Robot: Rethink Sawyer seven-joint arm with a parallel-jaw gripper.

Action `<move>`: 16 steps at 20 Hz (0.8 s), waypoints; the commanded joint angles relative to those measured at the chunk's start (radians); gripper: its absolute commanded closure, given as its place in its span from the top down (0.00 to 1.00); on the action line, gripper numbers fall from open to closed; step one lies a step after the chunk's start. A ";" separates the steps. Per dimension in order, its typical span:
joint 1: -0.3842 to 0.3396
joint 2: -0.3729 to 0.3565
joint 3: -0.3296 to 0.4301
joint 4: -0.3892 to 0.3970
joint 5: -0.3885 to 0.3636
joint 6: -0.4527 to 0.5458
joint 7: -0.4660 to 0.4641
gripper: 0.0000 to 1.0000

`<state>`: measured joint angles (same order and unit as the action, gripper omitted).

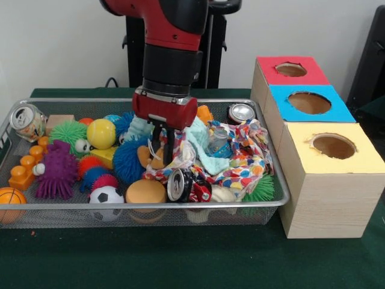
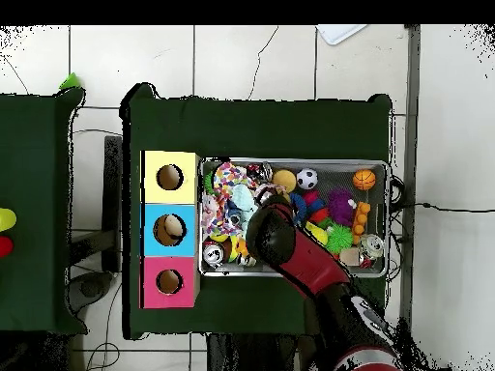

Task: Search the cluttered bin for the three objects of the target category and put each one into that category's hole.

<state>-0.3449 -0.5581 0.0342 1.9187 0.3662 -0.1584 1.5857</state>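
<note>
The wire mesh bin [image 1: 12, 117] is packed with clutter; it also shows in the overhead view [image 2: 387, 193]. My gripper [image 1: 161, 147] is lowered into the middle of the bin, right over a small orange-tan plush toy [image 1: 144, 156] that lies beside the patterned cloth. Whether it holds the toy does not show. Another orange plush-like thing [image 1: 205, 113] peeks out behind the gripper. The red-surround hole [image 1: 291, 69] tops the farthest wooden box at the right; it also shows in the overhead view [image 2: 169, 281]. The arm [image 2: 290, 246] hides the gripper from above. No duckling is clearly visible.
Blue-surround [image 1: 309, 102] and yellow-surround [image 1: 334, 146] holes sit nearer on the same row of boxes. The bin also holds a colourful cloth [image 1: 240, 165], drink cans [image 1: 179, 183], spiky balls [image 1: 128, 159], a yellow ball [image 1: 101, 133], a purple spiky toy [image 1: 57, 171] and orange bricks [image 1: 27, 167].
</note>
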 commanded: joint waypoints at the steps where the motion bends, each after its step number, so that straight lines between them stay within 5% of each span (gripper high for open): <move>1: 0.053 0.049 0.097 0.155 0.097 0.151 0.328 0.00; 16: 0.086 0.054 0.131 0.165 0.200 0.119 0.344 0.00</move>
<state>-0.3092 -0.5674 0.0364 1.9560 0.5046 -0.1588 1.5859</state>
